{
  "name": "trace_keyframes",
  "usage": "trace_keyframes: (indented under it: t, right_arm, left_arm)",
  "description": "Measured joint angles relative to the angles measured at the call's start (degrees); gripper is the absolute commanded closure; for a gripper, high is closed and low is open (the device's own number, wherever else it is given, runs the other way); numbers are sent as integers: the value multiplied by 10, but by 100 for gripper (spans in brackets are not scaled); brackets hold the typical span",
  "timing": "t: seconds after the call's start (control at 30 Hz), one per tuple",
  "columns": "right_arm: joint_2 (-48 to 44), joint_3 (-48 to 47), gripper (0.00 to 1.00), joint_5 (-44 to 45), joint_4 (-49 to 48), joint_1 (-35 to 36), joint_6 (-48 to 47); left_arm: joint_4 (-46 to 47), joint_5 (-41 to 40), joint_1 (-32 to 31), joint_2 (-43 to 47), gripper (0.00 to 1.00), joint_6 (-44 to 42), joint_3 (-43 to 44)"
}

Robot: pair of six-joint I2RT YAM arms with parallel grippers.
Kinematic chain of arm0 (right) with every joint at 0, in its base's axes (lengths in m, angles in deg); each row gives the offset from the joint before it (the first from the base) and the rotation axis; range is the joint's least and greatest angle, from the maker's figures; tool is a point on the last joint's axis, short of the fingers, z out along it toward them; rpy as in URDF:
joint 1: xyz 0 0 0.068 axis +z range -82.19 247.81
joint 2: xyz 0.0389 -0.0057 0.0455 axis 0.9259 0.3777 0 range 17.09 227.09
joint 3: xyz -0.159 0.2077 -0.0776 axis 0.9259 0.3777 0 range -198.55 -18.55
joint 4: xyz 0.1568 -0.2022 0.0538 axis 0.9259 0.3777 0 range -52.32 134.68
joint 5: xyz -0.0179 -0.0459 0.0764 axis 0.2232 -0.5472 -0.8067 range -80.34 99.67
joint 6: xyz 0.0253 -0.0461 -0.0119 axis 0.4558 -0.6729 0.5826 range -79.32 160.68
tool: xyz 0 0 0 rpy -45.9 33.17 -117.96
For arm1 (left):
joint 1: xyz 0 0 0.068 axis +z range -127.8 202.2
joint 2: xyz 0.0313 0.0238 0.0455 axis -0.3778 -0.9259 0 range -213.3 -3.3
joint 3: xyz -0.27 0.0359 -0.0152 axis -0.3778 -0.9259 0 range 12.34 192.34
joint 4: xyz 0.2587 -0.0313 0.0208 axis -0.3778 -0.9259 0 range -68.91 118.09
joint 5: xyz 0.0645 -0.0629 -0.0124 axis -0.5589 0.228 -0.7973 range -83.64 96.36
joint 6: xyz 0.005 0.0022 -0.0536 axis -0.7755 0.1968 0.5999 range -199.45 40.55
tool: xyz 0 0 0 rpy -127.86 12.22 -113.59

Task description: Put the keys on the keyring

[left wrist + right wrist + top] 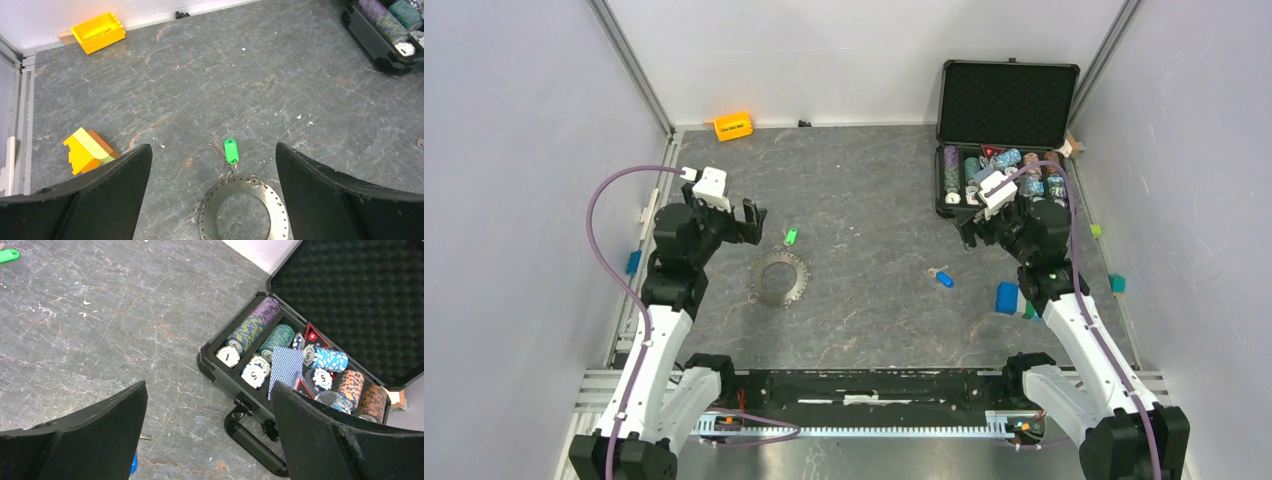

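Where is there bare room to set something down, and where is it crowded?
Bare: the middle between the keyring and the blue key; the far strip between the orange block and the chip case. Crowded: the right edge by the blue block.

Bright grn key (231,150), blue key (944,279), dark-grey keyring (245,185) w/ dotted rim, grey marbled tabletop (864,200), black case (1009,100)

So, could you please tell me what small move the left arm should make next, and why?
Probably lower the open left claw onto the green key: it lies on the table between that claw's fingers, just beyond the keyring. The right claw, also open and empty, hovers by the chip case, away from the blue key.
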Motion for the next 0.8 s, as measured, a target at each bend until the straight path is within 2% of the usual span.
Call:
trace_keyframes:
  t: [0.33, 0.43, 0.53, 0.63, 0.8]
  right_arm:
    - [-5, 3, 2, 10, -3, 0, -2]
    - [-5, 3, 2, 9, -2, 0, -6]
    - [-6, 3, 2, 7, -2, 0, -12]
    - [-7, 3, 2, -3, -2, 0, -20]
    - [-7, 3, 2, -18, 0, 0, -25]
  left_arm:
    - [-34, 51, 0, 0, 0, -34, 2]
    - [-63, 92, 0, -3, 0, -66, 14]
    - [-136, 161, -4, -24, 0, -132, 50]
    - [-216, 186, -49, -76, 0, -215, 98]
    - [-295, 143, -180, -181, 4, -320, 112]
